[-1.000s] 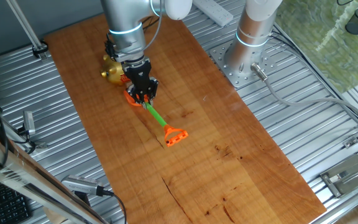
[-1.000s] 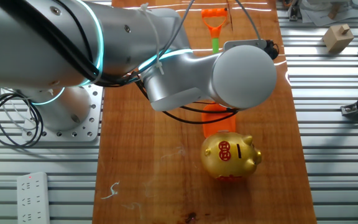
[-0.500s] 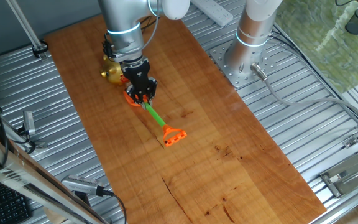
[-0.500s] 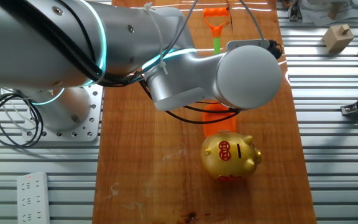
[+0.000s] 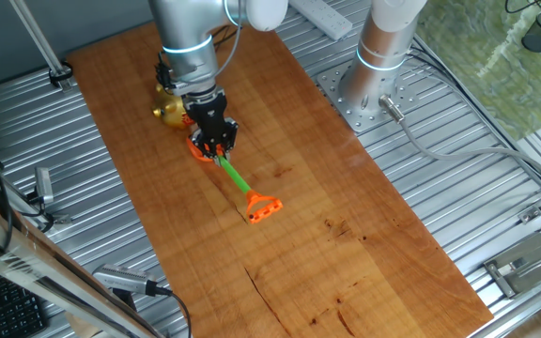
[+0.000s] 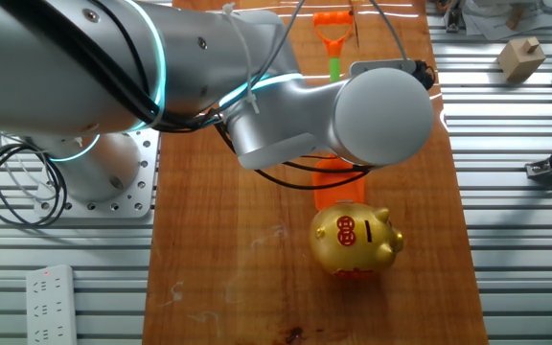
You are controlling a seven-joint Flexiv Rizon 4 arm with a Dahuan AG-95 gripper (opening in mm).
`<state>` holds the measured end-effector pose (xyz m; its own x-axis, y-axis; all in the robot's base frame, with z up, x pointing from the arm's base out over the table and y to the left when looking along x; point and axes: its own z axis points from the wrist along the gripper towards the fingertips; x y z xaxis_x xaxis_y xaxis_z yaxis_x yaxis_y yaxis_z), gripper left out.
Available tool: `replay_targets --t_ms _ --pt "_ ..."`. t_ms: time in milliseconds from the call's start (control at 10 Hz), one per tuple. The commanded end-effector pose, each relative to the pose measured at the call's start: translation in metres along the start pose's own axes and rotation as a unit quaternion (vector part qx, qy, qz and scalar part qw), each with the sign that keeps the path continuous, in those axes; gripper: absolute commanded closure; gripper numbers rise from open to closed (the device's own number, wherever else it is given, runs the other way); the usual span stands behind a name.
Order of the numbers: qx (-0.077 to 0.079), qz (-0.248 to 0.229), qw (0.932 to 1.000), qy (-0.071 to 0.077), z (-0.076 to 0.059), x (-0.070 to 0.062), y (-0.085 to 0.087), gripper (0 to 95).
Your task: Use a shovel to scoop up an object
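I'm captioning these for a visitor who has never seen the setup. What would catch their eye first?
Probably the shiny gold piggy bank near one end of the wooden table. Next, the shovel held by the robot, its orange blade toward the pig, with the gripper down on its green shaft near the blade.

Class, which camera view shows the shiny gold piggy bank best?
The other fixed view: the shiny gold piggy bank stands unobstructed, red marks visible. In one fixed view the piggy bank is mostly hidden behind the arm.
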<state>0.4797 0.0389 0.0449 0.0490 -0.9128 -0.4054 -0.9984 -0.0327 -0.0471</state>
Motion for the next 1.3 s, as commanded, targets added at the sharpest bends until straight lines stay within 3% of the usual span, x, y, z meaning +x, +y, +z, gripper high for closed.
replay_targets --t_ms 100,1300 --pt "-0.001 -0.002 1.0 -0.001 -0.001 0.0 0.001 95.0" --pt "-0.002 -0.01 0.9998 0.015 -0.004 0.013 0.01 95.0"
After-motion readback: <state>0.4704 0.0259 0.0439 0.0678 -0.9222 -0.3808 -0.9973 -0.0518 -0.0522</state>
